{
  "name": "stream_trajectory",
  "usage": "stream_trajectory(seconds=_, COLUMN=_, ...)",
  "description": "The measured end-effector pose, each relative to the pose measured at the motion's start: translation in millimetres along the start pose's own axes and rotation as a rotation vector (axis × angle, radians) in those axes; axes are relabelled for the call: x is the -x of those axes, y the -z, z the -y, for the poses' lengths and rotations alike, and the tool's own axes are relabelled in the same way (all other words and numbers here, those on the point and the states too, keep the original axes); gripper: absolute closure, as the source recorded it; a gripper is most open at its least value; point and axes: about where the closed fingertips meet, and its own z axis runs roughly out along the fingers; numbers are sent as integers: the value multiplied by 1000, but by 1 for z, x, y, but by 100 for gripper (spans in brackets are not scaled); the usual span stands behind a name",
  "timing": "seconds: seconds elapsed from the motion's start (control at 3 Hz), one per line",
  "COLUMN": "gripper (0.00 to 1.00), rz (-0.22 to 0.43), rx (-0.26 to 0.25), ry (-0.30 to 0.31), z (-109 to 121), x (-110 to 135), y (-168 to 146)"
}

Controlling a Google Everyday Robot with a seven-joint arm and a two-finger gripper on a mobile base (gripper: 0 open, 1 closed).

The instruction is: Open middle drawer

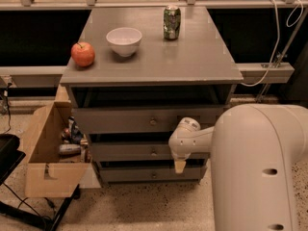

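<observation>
The grey cabinet [154,64] has three drawers stacked in its front. The middle drawer [125,152] is a wide grey panel with a small round knob [154,152] at its centre. A dark gap runs along its top edge, and its inside does not show. My gripper [179,166] hangs at the end of the white arm [192,137], tip pointing down. It is in front of the middle drawer's right half, a little right of and below the knob. It covers part of the drawer front and the gap above the bottom drawer [130,174].
The top drawer [120,120] is the tallest. On the cabinet top stand a red apple [83,54], a white bowl [124,40] and a green can [172,22]. An open cardboard box [48,153] of clutter stands left of the cabinet. My arm's bulky white link [260,167] fills the lower right.
</observation>
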Motion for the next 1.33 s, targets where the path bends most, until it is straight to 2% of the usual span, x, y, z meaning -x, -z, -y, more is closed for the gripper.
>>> stream_trajectory(seconds=0.33, gripper=41, rz=11, rx=24, ry=-16, z=-2, x=-2, y=-6)
stream_trajectory(seconds=1.0, gripper=87, rz=11, rx=24, ry=-16, z=0, x=-2, y=0)
stream_trajectory(seconds=1.33, gripper=100, rz=11, rx=24, ry=-16, z=0, x=-2, y=0)
